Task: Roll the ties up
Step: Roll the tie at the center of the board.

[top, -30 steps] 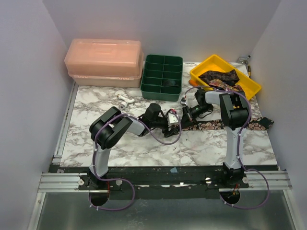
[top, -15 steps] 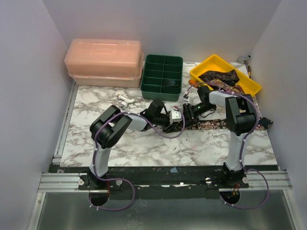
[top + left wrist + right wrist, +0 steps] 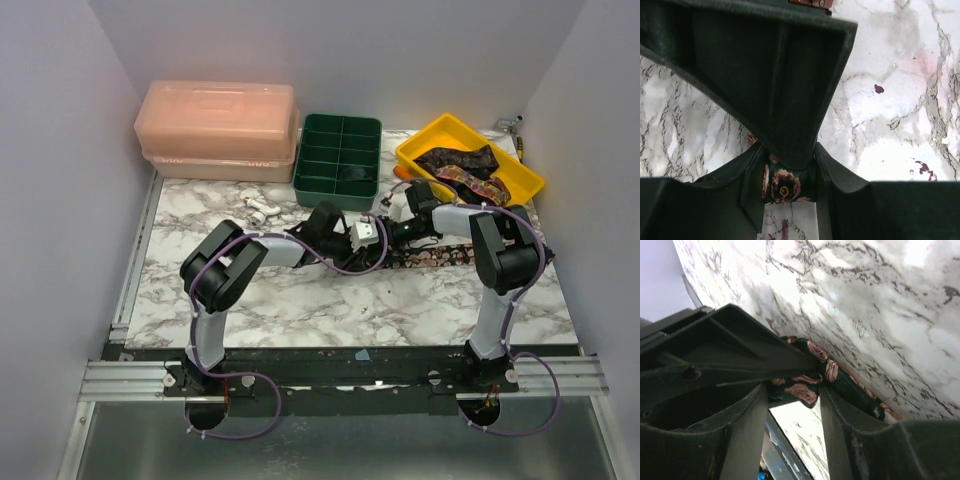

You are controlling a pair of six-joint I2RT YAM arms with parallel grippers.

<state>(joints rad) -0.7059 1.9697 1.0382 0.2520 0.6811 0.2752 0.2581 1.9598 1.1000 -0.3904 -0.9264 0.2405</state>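
One dark floral tie lies flat on the marble, running right from the grippers. Its rolled end sits between the fingers of my left gripper, which is shut on it. My right gripper faces it from the other side. Its fingers stand apart, with the same flowered roll at their tips. From above, the left gripper and right gripper meet just in front of the green tray. More ties lie heaped in the yellow tray.
A pink lidded box stands at the back left. Small white plastic pieces lie in front of it. Purple cables loop from both arms over the table's middle. Walls close in both sides.
My left gripper has shut on the tie's rolled end. The right gripper, shut a second ago, has opened. Both wrists shifted slightly toward the green tray, and the right elbow swung right.
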